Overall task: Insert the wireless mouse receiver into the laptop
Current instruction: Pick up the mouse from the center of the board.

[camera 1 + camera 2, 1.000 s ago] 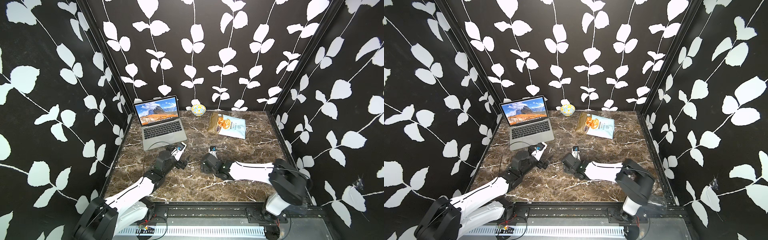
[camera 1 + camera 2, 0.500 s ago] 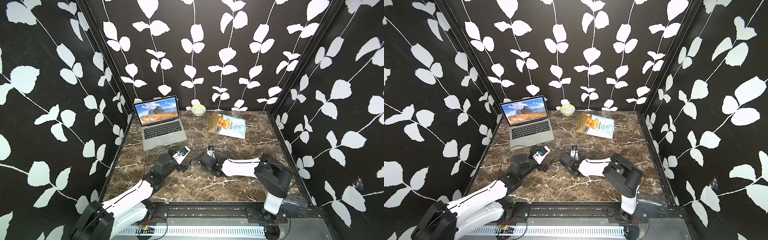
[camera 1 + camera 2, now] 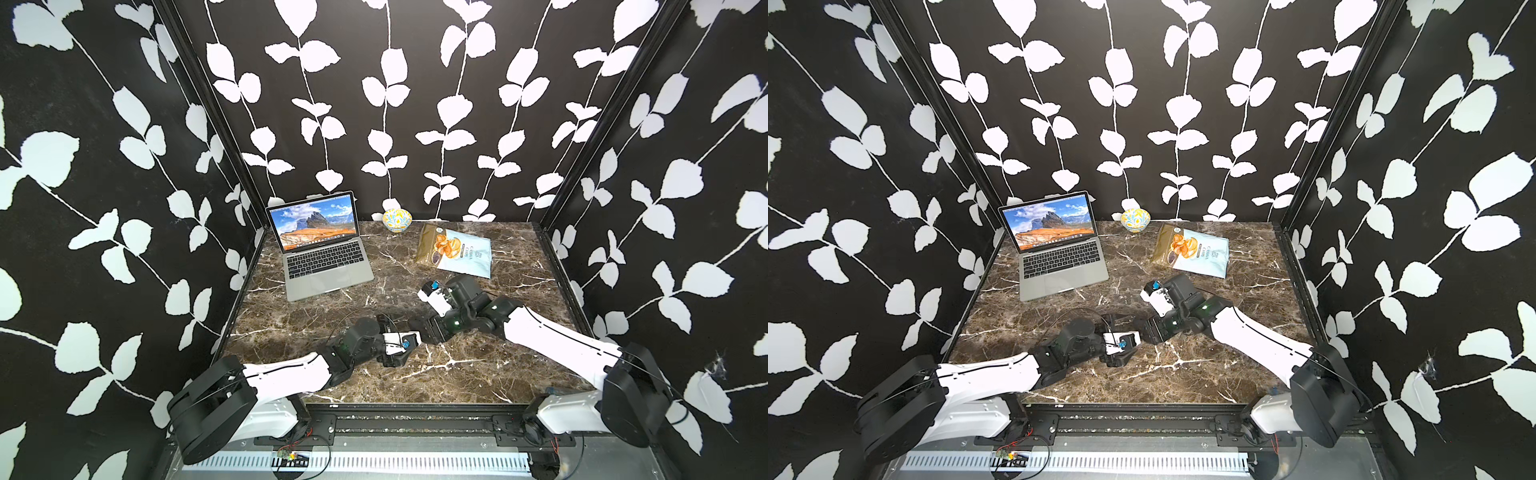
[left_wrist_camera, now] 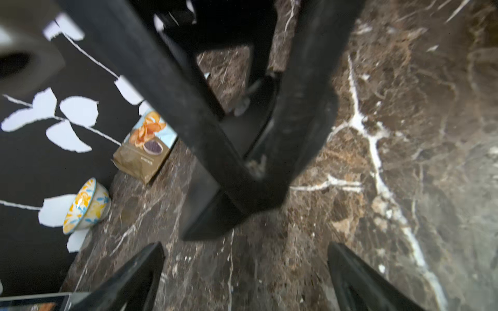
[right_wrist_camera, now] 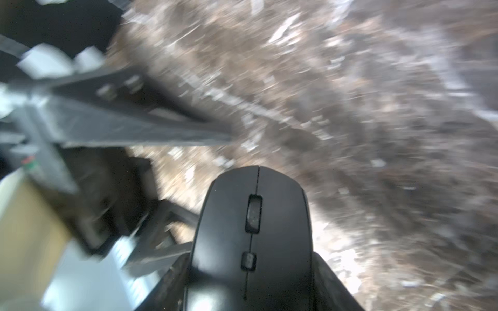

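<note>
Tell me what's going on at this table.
The right gripper is clamped on the wireless mouse, near the front middle of the table. The left gripper hangs open right beside it, holding nothing. The laptop sits open at the back left with its screen lit, and neither arm is touching it. No receiver can be made out in any view.

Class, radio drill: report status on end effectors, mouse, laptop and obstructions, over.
Left end effector open, empty. Right end effector shut on wireless mouse. Laptop open, untouched; receiver not seen. Chip bag, bowl apart from laptop.
</note>
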Robot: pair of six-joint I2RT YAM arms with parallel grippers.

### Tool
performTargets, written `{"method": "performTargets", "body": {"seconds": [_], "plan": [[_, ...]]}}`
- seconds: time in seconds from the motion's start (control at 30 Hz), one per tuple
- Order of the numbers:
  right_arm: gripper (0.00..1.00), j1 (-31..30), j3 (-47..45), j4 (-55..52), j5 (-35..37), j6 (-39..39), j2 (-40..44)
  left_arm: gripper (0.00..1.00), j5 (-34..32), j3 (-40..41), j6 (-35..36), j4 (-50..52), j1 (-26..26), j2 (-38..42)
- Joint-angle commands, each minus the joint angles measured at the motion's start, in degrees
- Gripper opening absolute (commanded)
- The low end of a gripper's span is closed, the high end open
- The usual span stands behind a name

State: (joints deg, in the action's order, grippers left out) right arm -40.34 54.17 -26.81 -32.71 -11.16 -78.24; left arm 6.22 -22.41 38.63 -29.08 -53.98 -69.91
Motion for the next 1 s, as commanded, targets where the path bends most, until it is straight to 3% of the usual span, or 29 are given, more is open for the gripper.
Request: {"method": "performTargets", "body": {"seconds": [0.0,0.23,0.47,0.63,0.67,0.73,0.83,0.87,0.97], "plan": [[0.44,0.6,2.7,-10.3,-12.5,9.4,-0.1,0.98,3.5,-0.2,0.1,-5.5,-0.8,0.9],[0.37,1.5,4.8,-16.3,-17.5,14.7,-1.9,0.61,6.8,-1.2,-1.4,-2.4,-4.4,0.0],[0.32,3.9,5.4,-18.0,-18.4,16.7,-4.6,0.36,9.5,-0.9,-4.2,-4.4,-5.8,-0.2],[0.33,4.6,5.6,-18.3,-17.9,16.8,-7.1,0.25,11.9,-0.3,-8.6,-7.2,-5.8,-1.3],[0.37,4.6,5.7,-18.3,-17.4,16.6,-7.7,0.23,12.7,-0.2,-9.9,-7.3,-5.8,-1.3],[0.54,4.9,6.0,-18.7,-15.7,16.2,-8.5,0.17,13.0,-1.0,-13.3,-4.9,-5.8,-1.3],[0.71,5.8,5.4,-16.5,-11.6,13.4,-6.9,0.09,12.1,-3.9,-21.4,4.3,-5.3,0.1],[0.83,6.1,4.5,-14.2,-11.0,11.7,-5.2,0.07,12.8,-4.8,-25.2,7.2,-4.7,0.7],[0.89,6.5,-0.9,-2.7,-8.5,4.8,1.2,0.00,13.4,-3.6,-38.8,9.6,-2.9,3.4]]}}
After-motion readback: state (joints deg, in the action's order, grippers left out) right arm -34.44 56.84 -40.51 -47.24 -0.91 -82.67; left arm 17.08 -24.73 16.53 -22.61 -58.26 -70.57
